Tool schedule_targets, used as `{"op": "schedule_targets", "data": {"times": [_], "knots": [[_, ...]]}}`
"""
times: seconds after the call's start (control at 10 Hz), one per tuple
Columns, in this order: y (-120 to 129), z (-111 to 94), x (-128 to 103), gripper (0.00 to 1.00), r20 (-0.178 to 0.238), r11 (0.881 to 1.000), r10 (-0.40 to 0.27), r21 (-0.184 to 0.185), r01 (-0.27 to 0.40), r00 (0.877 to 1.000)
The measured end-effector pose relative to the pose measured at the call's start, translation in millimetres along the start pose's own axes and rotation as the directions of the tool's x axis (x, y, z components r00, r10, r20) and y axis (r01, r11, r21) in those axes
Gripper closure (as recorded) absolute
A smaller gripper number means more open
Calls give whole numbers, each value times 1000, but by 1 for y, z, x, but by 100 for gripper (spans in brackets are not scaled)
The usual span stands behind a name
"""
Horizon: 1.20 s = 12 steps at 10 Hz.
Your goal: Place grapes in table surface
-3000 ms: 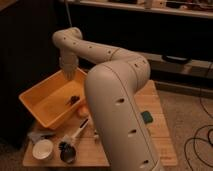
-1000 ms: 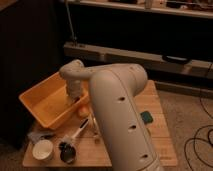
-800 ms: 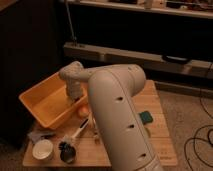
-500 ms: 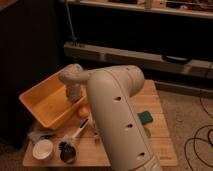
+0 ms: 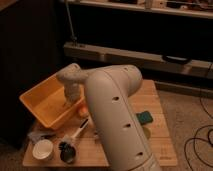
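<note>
Where the view begins at the left, a yellow bin (image 5: 42, 102) sits at an angle on the far-left part of the table. The gripper (image 5: 68, 101) hangs down inside it, low and near its right wall. Its tip is lost in shadow, so whether it grasps anything cannot be told. The grapes can barely be made out, and the bin floor under the gripper is hidden.

In front of the bin stand a white bowl (image 5: 42, 149) and, just beside it, a dark round thing (image 5: 67, 151) too dim to name. A pale utensil (image 5: 79, 131) slants up from that spot. An orange fruit (image 5: 83, 111) lies at the bin's near right corner, partly covered by the white arm (image 5: 117, 120). The arm fills the middle, is cut off at the bottom edge and hides much of the planks. Right of it a green sponge (image 5: 145, 117) lies on the table surface (image 5: 157, 140).
</note>
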<state>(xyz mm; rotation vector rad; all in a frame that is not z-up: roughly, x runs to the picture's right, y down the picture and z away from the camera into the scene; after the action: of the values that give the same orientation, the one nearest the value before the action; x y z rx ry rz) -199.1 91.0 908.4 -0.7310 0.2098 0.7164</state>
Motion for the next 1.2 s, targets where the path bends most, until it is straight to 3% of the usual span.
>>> {"op": "schedule_targets", "data": {"times": [0.3,0.5,0.8,1.2], "knots": [[-1,-21,-9,100,-24,1000,9,2,-9,1000],[-4,-39,-16,100,-2,999,42,-17,-42,999],[-10,-94,-28,100,61,995,91,-52,-88,994],[-24,-162,-33,100,117,990,127,-73,-119,985]]}}
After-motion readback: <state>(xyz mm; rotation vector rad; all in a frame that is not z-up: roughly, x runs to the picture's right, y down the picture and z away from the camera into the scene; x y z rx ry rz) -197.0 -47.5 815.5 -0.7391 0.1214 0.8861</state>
